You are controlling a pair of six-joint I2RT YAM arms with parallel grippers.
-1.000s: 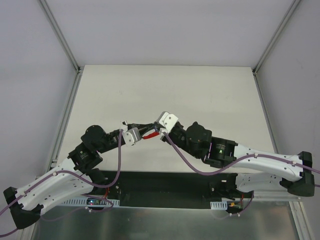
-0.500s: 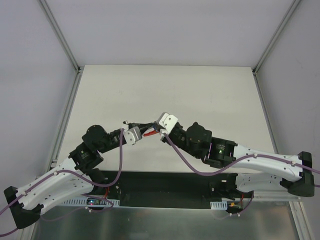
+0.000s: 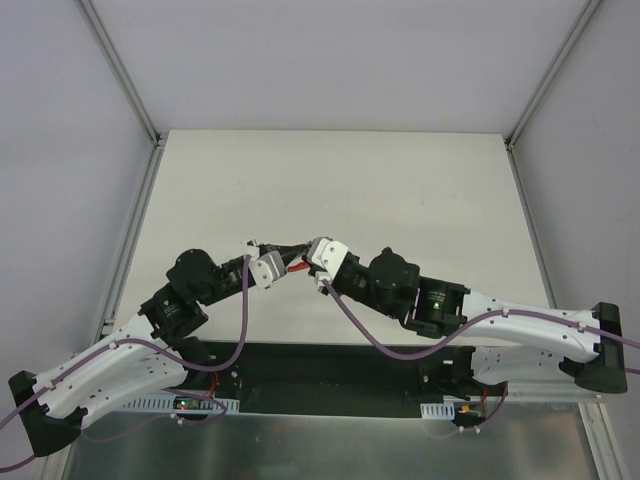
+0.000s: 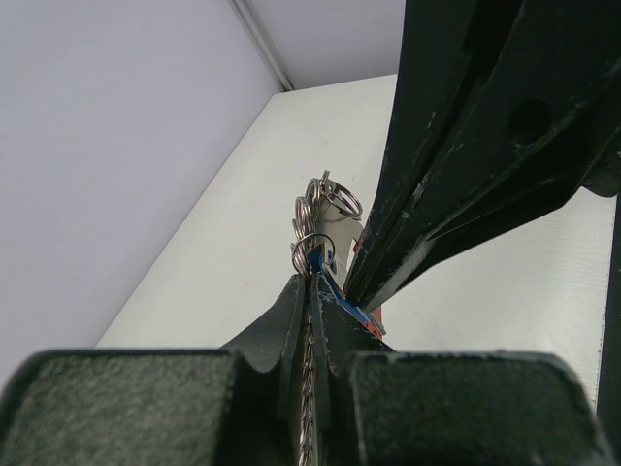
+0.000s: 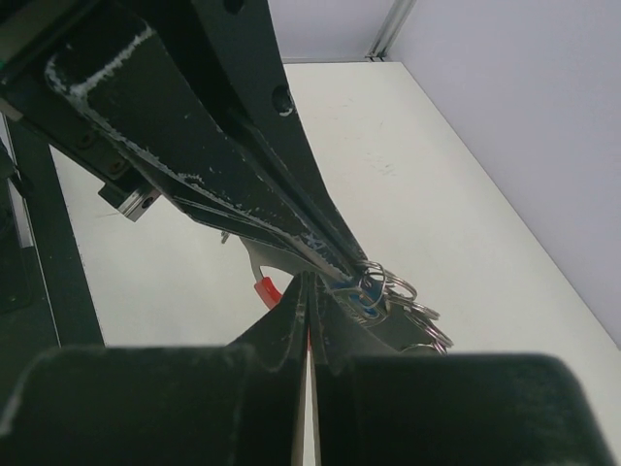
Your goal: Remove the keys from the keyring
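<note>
Two grippers, left gripper (image 4: 310, 282) and right gripper (image 5: 309, 286), one red tag (image 5: 267, 288), several small wire rings (image 4: 328, 199), one table (image 3: 400, 180)

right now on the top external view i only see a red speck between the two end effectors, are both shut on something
observer: left wrist view: the left end effector is shut on a blue piece, a wire ring standing just past its tips.
operator: and the right one
observer: right wrist view: the right end effector is shut too, the red tag beside its tips; what it pinches is hidden.
operator: anything else there
observer: small silvery rings bunch just beyond both pairs of tips.
</note>
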